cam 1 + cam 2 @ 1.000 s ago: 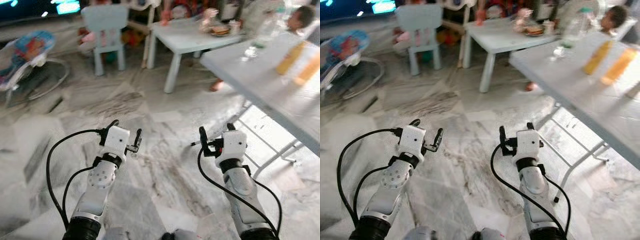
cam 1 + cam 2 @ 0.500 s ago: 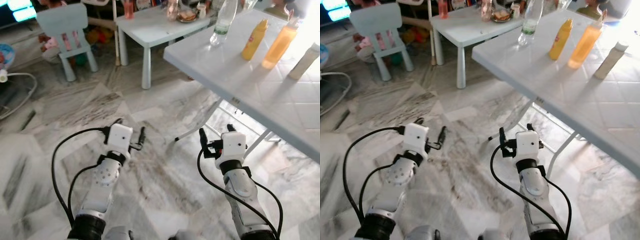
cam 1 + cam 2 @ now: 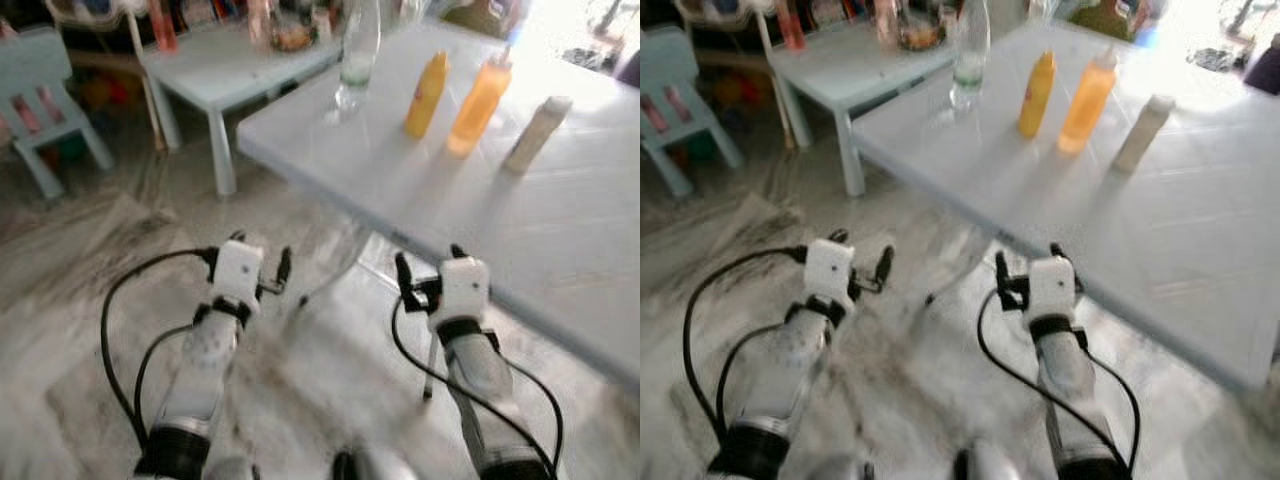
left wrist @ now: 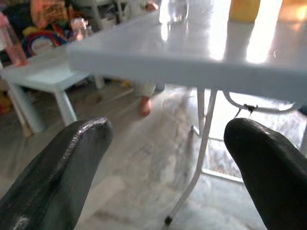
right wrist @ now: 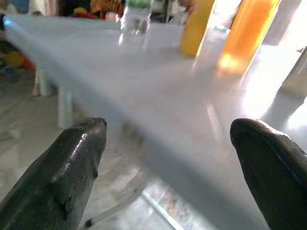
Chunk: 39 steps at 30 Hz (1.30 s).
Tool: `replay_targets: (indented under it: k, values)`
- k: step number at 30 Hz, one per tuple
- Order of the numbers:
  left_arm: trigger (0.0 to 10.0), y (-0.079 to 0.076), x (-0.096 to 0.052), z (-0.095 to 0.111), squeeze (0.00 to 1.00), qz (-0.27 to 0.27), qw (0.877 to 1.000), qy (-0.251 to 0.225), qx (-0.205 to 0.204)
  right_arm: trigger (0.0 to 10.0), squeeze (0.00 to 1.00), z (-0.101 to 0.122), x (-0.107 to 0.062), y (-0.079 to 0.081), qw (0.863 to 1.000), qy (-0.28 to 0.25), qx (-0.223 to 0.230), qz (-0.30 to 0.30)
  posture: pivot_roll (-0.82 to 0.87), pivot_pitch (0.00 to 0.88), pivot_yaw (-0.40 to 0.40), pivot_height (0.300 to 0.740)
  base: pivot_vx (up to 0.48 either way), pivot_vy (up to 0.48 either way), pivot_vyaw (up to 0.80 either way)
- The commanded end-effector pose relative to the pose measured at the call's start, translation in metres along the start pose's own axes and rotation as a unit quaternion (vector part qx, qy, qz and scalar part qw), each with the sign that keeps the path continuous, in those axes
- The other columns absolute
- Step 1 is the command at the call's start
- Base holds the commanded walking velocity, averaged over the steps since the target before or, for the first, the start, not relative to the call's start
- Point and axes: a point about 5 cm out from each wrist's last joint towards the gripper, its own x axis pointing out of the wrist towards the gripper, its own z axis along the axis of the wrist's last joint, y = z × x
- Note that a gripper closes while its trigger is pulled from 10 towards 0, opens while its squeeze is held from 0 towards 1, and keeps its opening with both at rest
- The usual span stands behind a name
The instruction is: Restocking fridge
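Observation:
A white folding table (image 3: 500, 230) stands just ahead and to the right. On it, well short of its far edge, are a clear plastic bottle (image 3: 358, 55), a yellow bottle (image 3: 426, 95), an orange bottle (image 3: 478, 102) and a white bottle (image 3: 535, 135). My left gripper (image 3: 258, 254) is held out over the marble floor, short of the table's near edge, open and empty. My right gripper (image 3: 430, 262) is at the table's edge, also open with nothing in it. The right wrist view looks across the tabletop at the yellow bottle (image 5: 197, 26) and the orange bottle (image 5: 247, 33).
A low pale-blue children's table (image 3: 225, 70) with small items stands at the back left, and a pale-blue child's chair (image 3: 40, 85) stands further left. The folding table's thin metal legs (image 4: 204, 143) stand on the floor beneath it.
The whole view has swung to the right and closer to the white table, so the camera has moved. Both grippers keep the same pose, open and empty.

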Motion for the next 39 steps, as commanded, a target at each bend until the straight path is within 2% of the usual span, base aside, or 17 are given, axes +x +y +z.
replay_targets:
  k: [1,4,6,11,21,25,31,39]
  values:
    - [10.0,0.009,-0.001,0.001,0.00,0.013,1.000,0.000,-0.004,10.0,0.00,0.001,-0.001,0.005,1.000,-0.003,0.002,0.011,0.05,0.139,-0.029,0.740,0.465,0.000,-0.80]
    - [10.0,0.010,-0.001,0.000,0.00,0.018,1.000,0.001,-0.007,10.0,0.00,0.001,-0.001,0.003,1.000,-0.003,0.001,0.010,0.05,0.139,-0.027,0.740,0.459,0.000,-0.80]
    - [10.0,0.013,-0.002,-0.003,0.00,0.039,0.998,0.006,-0.039,10.0,0.00,0.001,0.000,0.002,1.000,-0.004,0.000,0.007,0.05,0.139,-0.026,0.740,0.386,0.285,-0.48]
    - [10.0,0.017,0.000,0.000,0.00,0.042,0.999,-0.003,-0.014,10.0,0.00,0.002,0.002,0.004,1.000,-0.004,-0.003,0.006,0.05,0.140,-0.024,0.740,0.313,0.362,0.00]
    - [10.0,0.011,0.003,0.003,0.00,0.030,0.999,-0.008,-0.019,10.0,0.00,0.002,0.002,0.004,1.000,-0.005,-0.001,0.002,0.04,0.139,-0.022,0.740,0.312,0.365,0.00]
    - [10.0,0.006,0.003,0.004,0.00,0.022,0.999,-0.011,-0.020,10.0,0.00,0.002,0.002,0.003,1.000,-0.004,-0.002,0.001,0.04,0.141,-0.022,0.740,0.285,0.000,0.00]
    - [10.0,0.000,0.002,0.004,0.00,0.010,1.000,-0.015,-0.022,10.0,0.00,0.000,0.002,0.004,1.000,0.000,-0.002,0.003,0.05,0.142,-0.025,0.740,0.000,0.000,-0.80]
    - [10.0,0.001,0.000,0.005,0.00,0.005,0.999,-0.020,-0.027,10.0,0.00,0.001,0.003,0.006,1.000,-0.001,-0.005,0.004,0.05,0.143,-0.026,0.740,0.000,0.000,-0.80]
